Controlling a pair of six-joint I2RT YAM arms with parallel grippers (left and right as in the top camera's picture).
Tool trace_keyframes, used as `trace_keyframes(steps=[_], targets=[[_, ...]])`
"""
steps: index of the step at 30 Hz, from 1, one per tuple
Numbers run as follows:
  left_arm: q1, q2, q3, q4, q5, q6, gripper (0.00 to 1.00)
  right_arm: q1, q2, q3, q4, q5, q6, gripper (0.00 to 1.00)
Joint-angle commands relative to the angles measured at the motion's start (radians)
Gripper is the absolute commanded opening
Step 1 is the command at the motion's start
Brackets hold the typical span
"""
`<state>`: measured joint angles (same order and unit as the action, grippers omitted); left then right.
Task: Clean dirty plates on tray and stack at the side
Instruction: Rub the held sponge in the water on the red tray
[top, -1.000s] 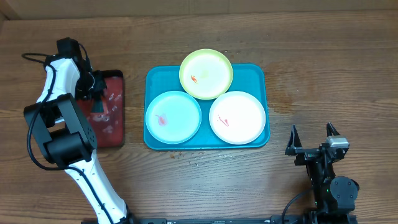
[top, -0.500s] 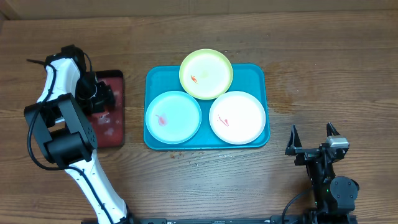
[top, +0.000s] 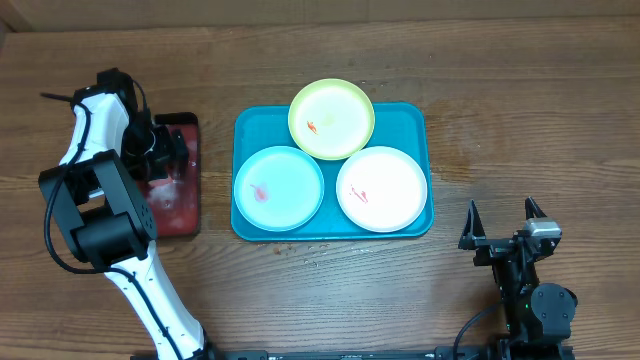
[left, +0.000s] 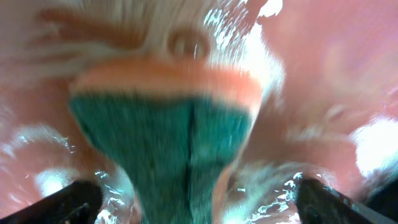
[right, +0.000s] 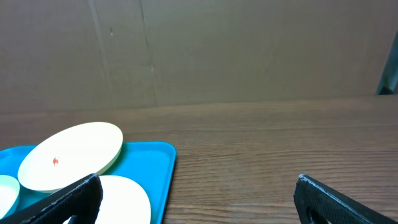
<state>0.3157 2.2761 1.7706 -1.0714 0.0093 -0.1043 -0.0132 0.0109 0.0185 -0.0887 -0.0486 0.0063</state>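
Three plates lie on the teal tray (top: 245, 120): a yellow-green plate (top: 332, 118) at the back, overlapping the rim, a pale blue plate (top: 279, 188) front left and a white plate (top: 382, 188) front right. Each bears a small red smear. My left gripper (top: 160, 155) hangs low over a small red tray (top: 185, 215) left of the teal one. Its jaws are open around a green-and-orange sponge (left: 168, 130) in foamy water, with a gap at each finger (left: 68, 202). My right gripper (top: 502, 218) stands open and holds nothing, at the front right, over bare wood.
The right wrist view shows the teal tray's far right corner (right: 152, 162), the yellow-green plate (right: 71, 155) and the white plate (right: 124, 199) to the left of my gripper (right: 198, 199). A brown cardboard wall (right: 249, 50) closes the far side of the wooden table.
My left gripper's jaws have opened wide and let go of the sponge over the red tray. The right arm and the plates have not moved.
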Motion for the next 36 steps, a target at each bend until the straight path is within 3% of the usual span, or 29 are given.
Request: trace_keyframes(steps=[1,5,7,10,11,13,14,15,16,17,25,27,31,33,34,35,36], targets=[[0.005,0.014,-0.001,0.054,0.009,0.004,1.0,-0.001,-0.007,-0.011,0.008,-0.005,-0.003,1.0],[0.005,0.014,-0.001,0.098,0.009,0.004,1.0,-0.001,-0.007,-0.011,0.008,-0.005,-0.003,1.0],[0.004,0.014,-0.001,0.109,0.009,0.004,0.75,-0.001,-0.007,-0.011,0.008,-0.005,-0.003,1.0],[0.005,0.014,-0.001,0.111,0.009,0.004,0.2,-0.001,-0.007,-0.011,0.008,-0.005,-0.003,1.0],[0.005,0.014,-0.001,0.111,0.009,0.004,0.08,-0.001,-0.007,-0.011,0.008,-0.005,-0.003,1.0],[0.005,0.014,-0.001,0.105,0.009,0.004,0.04,-0.001,-0.007,-0.011,0.008,-0.005,-0.003,1.0],[0.005,0.014,-0.001,0.101,0.009,0.004,0.05,-0.001,-0.007,-0.011,0.008,-0.005,-0.003,1.0],[0.005,0.014,-0.001,0.097,0.009,0.004,0.17,-0.001,-0.007,-0.011,0.008,-0.005,-0.003,1.0],[0.005,0.014,-0.001,0.089,0.009,0.004,0.43,-0.001,-0.007,-0.011,0.008,-0.005,-0.003,1.0],[0.005,0.014,-0.001,0.079,0.009,0.004,1.0,-0.001,-0.007,-0.011,0.008,-0.005,-0.003,1.0],[0.004,0.014,-0.001,-0.048,0.009,0.004,1.0,-0.001,-0.007,-0.011,0.008,-0.005,-0.003,1.0],[0.005,0.014,-0.001,-0.057,0.008,0.004,0.75,-0.001,-0.007,-0.011,0.008,-0.005,-0.003,1.0],[0.005,0.014,-0.001,-0.049,0.008,0.004,0.1,-0.001,-0.007,-0.011,0.008,-0.005,-0.003,1.0],[0.005,0.014,-0.001,-0.037,0.008,0.004,0.04,-0.001,-0.007,-0.011,0.008,-0.005,-0.003,1.0],[0.005,0.014,-0.001,-0.026,0.008,0.004,0.1,-0.001,-0.007,-0.011,0.008,-0.005,-0.003,1.0],[0.005,0.014,-0.001,-0.016,0.008,0.004,0.43,-0.001,-0.007,-0.011,0.008,-0.005,-0.003,1.0],[0.005,0.014,-0.001,-0.005,0.008,0.004,1.0,-0.001,-0.007,-0.011,0.008,-0.005,-0.003,1.0]])
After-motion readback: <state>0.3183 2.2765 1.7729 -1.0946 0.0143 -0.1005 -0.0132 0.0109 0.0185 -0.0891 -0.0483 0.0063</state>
